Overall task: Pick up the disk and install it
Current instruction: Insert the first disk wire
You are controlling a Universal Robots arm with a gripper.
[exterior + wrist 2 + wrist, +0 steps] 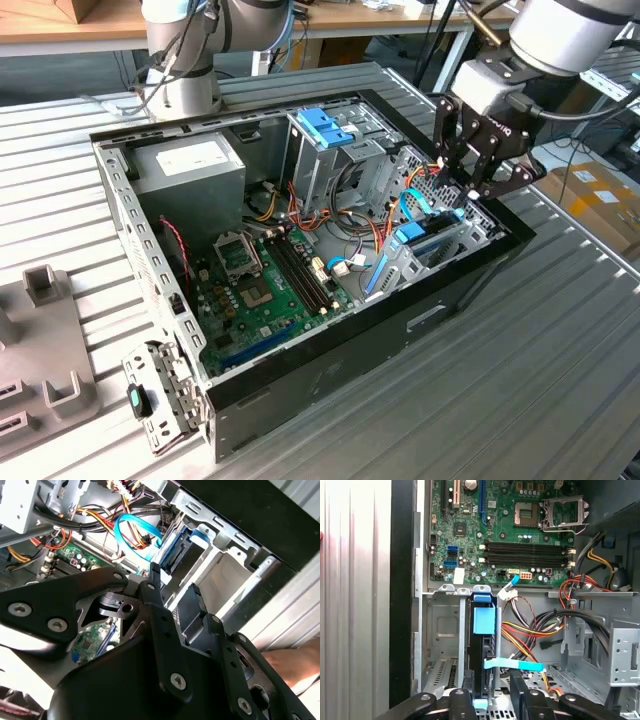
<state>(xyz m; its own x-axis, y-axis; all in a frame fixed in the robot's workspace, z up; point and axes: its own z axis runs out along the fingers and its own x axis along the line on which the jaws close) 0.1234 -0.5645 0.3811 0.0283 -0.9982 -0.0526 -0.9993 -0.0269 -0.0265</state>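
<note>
Gripper [478, 190] hangs over the front corner of the open computer case [350, 350], at the exterior view's right. The disk [481, 652] stands on edge in the metal drive bay [445, 630], its light-blue carrier uppermost, beside the motherboard [510, 520]. In the first wrist view the fingers [461, 702] are spread apart, one on each side of the disk's end, with a gap showing at one side. Contact on the other side cannot be confirmed. A blue flat cable [515, 664] runs just beside the disk.
</note>
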